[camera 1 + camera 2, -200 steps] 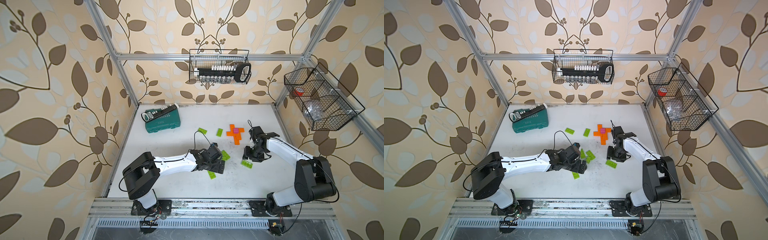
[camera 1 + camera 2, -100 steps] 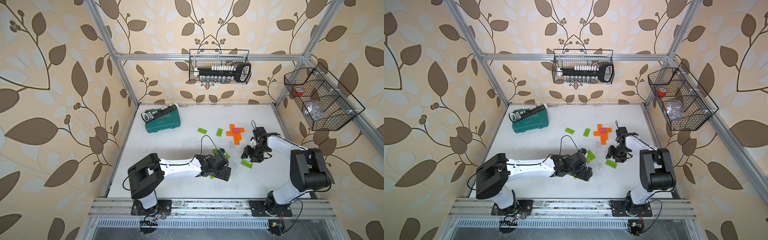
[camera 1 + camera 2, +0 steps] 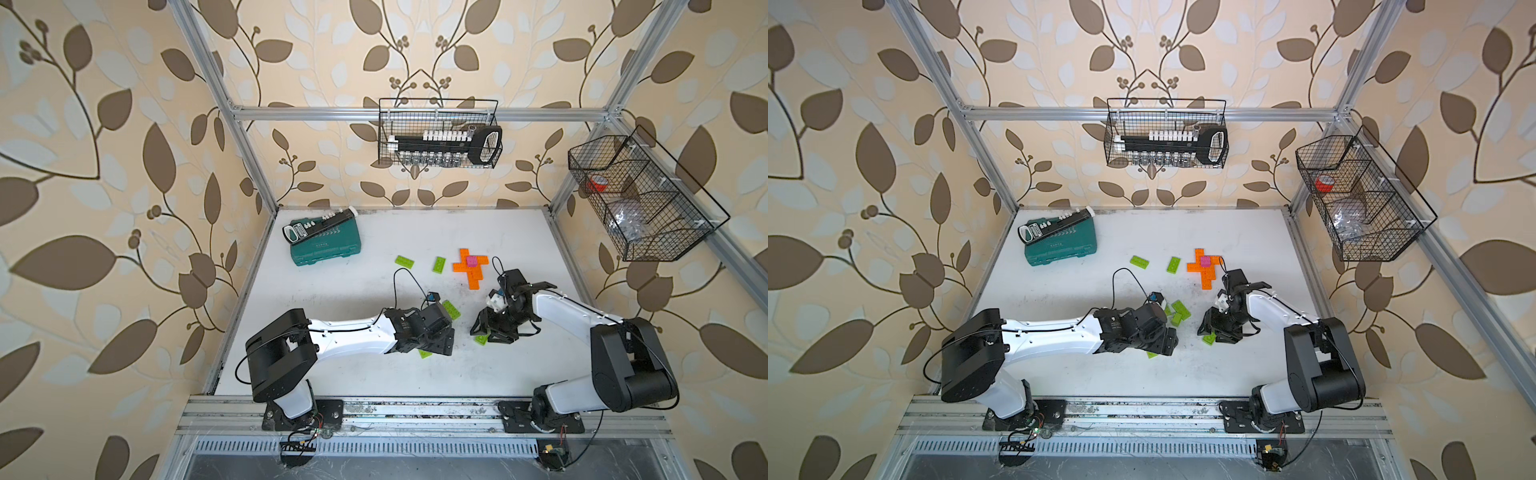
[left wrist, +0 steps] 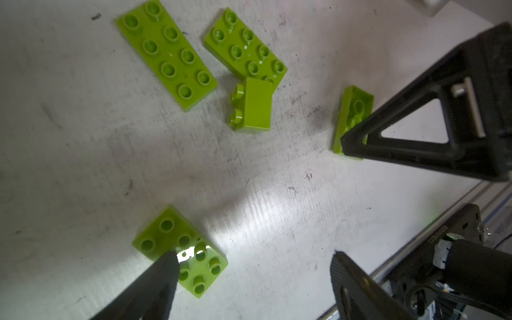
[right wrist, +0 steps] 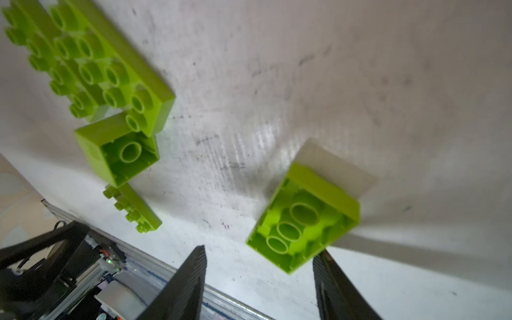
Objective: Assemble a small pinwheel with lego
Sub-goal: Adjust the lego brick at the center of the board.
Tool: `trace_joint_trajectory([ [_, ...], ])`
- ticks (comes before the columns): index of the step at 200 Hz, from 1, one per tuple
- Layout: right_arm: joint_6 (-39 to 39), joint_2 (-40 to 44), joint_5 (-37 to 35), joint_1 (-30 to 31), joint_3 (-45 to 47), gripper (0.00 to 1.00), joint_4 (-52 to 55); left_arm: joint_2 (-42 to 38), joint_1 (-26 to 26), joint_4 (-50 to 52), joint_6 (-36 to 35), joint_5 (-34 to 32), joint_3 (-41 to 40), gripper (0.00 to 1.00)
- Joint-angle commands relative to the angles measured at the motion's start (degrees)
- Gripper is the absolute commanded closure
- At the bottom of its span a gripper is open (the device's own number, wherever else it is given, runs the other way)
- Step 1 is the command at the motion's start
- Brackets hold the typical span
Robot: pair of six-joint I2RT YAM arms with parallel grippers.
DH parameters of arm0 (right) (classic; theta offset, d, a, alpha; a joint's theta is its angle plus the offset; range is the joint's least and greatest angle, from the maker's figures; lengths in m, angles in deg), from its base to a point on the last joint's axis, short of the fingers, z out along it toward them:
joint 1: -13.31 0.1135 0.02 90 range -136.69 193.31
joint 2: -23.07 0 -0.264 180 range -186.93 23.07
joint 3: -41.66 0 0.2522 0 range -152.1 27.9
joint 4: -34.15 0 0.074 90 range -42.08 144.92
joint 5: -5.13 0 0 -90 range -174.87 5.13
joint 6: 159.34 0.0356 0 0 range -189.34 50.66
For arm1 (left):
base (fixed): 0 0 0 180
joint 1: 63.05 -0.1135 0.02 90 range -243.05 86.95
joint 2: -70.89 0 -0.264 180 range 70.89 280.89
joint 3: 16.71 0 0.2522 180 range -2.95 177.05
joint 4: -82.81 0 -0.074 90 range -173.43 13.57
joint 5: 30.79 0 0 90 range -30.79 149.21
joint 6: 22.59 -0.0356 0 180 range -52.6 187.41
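An orange lego cross [image 3: 468,270] [image 3: 1202,270] with a pink brick [image 3: 471,261] on top lies at the back right. My left gripper [image 4: 255,266] [image 3: 436,347] is open, low over the table. One of its fingers [image 4: 163,274] overlaps a lime 2x4 brick [image 4: 180,250] [image 3: 424,353] lying studs up. My right gripper [image 5: 260,266] [image 3: 492,330] is open too. A lime brick [image 5: 302,221] [image 3: 482,339] stands tipped on its edge, hollow underside showing, against one finger [image 5: 332,279].
Loose lime bricks lie between the arms [image 4: 166,52] [image 4: 245,47], one small one on its side [image 4: 252,105]. Two more lie further back [image 3: 404,261] [image 3: 439,264]. A teal tool case [image 3: 326,245] sits at the back left. Wire baskets [image 3: 438,133] hang on the walls.
My left gripper has barely moved, its jaws slightly narrower. The right gripper has come down beside its lime brick, which has shifted frontward.
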Motion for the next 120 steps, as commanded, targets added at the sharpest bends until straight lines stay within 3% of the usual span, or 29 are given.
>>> trace_joint_trajectory([
  [1, 3.3, 4.2, -3.8, -0.6, 0.6, 0.42, -1.3, 1.7, -0.5, 6.7, -0.1, -2.5, 5.3, 0.13],
  [24, 5.8, 10.4, -7.0, -7.5, 1.9, 0.42, -1.8, 6.8, 0.3, 12.8, -2.9, -3.5, 12.7, 0.15],
  [46, 5.7, 13.9, -4.4, -15.6, 2.2, 0.42, -1.7, 14.0, 1.1, 18.9, -7.1, -3.1, 22.3, 0.21],
  [120, 4.6, 17.3, 7.3, -32.8, 4.0, 0.43, -1.7, 35.2, 3.7, 33.5, -16.6, -2.5, 52.3, 0.32],
])
